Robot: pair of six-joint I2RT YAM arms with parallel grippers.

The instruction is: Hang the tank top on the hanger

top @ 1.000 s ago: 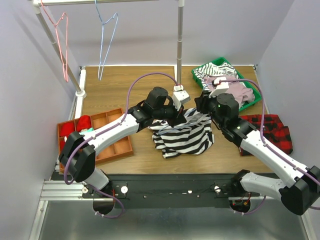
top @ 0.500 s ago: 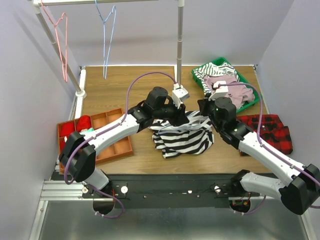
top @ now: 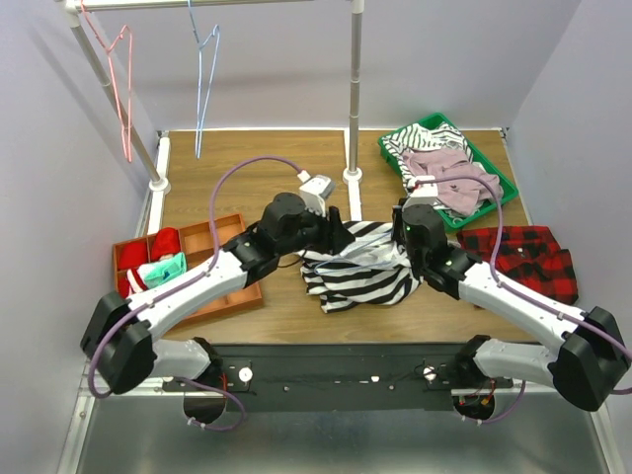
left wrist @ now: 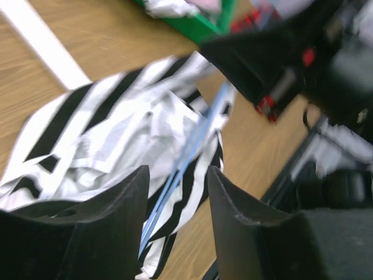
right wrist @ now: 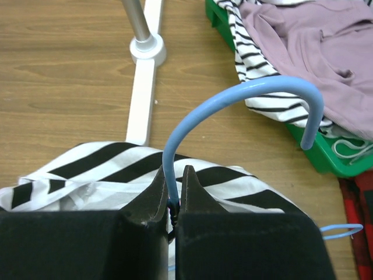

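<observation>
While the right gripper point(right wrist: 173, 179) pinches the wire neck of the hanger point(right wrist: 245, 92) tight between its fingers, the hook curls up and away just ahead of them. The striped tank top point(right wrist: 87, 169) lies bunched directly beneath and to the left of the fingertips, and one blue wire end shows low to their right. Further ahead stands the foot of the rail post point(right wrist: 147, 49). Ahead and to the right, a green tray point(right wrist: 312, 153) holds a pale pink garment point(right wrist: 315, 41).

The left gripper point(left wrist: 176, 175) has its fingers apart and holds nothing. Through the gap between them a blue arm of the hanger runs across the rumpled tank top, with the right arm's wrist looming just beyond.

The step in hand looks like dressing the hanger, whose frame seems partly inside the cloth. The next move probably calls for the left gripper to take a strap or shoulder and draw it over the wire end while the right one keeps the neck steady.

Against a second ago, the left gripper has let go and drawn back toward its own side. The right gripper has closed on the neck and come nearer. The spare blue hanger point(top: 202, 89) on the far rail has swung to hang almost edge-on
</observation>
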